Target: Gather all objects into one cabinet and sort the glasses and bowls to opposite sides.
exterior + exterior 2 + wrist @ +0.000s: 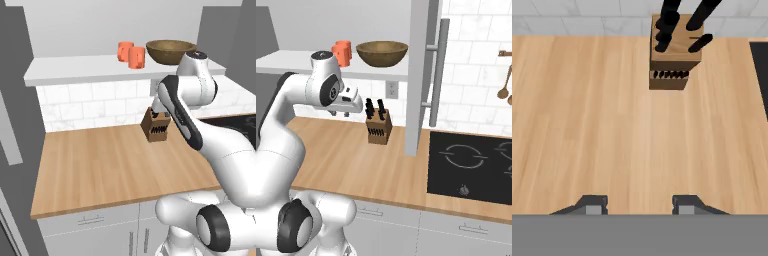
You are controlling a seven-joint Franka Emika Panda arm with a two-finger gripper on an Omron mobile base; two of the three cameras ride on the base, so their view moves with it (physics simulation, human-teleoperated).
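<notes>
Two orange tumblers (131, 54) crowd the wooden bowl (171, 51) — the gripper (641, 204), jaws spread and empty, should approach them level, avoiding the knife block (673, 55).

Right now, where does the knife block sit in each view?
Left base view: knife block at centre right, by the tiled wall, partly behind the arm.
Right base view: centre, left of the open cabinet door.
Hand view: top centre.
Shared landmark: the wooden counter beneath it.

Two orange tumblers (130, 54) on shelf, touching; one wooden bowl (170, 51) at their 3 o'clock; one knife block (156, 126).
</notes>
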